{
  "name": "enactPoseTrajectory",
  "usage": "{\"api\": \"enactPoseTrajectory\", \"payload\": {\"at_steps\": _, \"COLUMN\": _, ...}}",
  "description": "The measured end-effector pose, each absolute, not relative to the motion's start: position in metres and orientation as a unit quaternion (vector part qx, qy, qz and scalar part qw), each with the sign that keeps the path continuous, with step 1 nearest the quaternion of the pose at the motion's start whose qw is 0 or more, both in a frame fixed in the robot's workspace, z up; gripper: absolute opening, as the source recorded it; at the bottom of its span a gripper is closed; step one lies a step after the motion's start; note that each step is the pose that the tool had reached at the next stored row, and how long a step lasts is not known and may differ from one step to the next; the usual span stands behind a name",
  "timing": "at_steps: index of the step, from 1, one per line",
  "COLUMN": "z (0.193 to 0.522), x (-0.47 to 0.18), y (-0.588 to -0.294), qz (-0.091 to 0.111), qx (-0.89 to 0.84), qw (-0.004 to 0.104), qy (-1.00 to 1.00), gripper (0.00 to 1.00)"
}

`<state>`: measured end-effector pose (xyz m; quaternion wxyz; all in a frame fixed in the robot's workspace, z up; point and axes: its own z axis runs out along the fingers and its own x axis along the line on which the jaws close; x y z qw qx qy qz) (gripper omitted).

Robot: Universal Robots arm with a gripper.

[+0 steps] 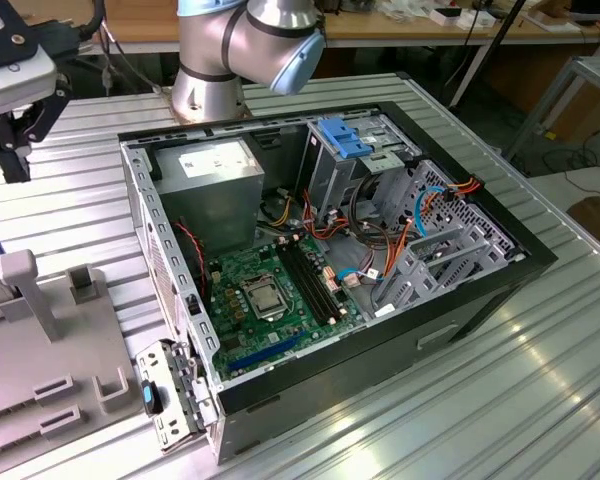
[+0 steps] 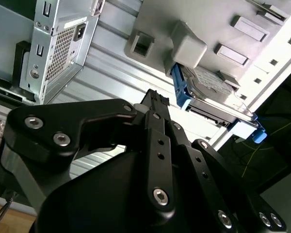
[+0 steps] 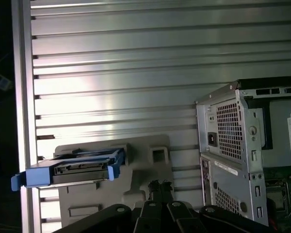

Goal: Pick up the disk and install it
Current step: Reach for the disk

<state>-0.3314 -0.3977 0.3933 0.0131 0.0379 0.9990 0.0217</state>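
Right now the gripper [image 1: 16,165] hangs at the exterior view's upper left, above the far end of a grey holder [image 1: 70,350] and clear of everything under it. Its black fingers [image 2: 159,131] look drawn together at the tips, with nothing between them; in both wrist views the tips [image 2: 156,98] [image 3: 158,186] read as one dark point.

The disk [image 2: 213,90] sits in the holder, near the fingers but not touching them. In the second wrist view its silver face shows, with blue rails along its sides, and one end is tucked under a raised grey block of the holder. In the first wrist view it is seen edge-on [image 3: 77,167], a thin grey slab between blue rails at the holder's outer edge.

The holder lies on a ribbed metal bench [image 1: 540,400], to the exterior view's left of an open case [image 1: 480,290]. Inside the case are a green board [image 1: 270,300], a grey power supply [image 1: 215,175] in the far corner, and a blue latch [image 1: 345,135] on top of the drive cage. The arm [image 1: 240,50] stands on the bench behind the case.
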Motion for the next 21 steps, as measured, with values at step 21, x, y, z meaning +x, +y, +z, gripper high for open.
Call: {"api": "enactPoseTrajectory", "payload": {"at_steps": 21, "z": 0.393, "x": -0.404, "y": -0.395, "qz": 0.022, "qx": 0.038, "qw": 0.013, "qy": 0.999, "gripper": 0.11}}
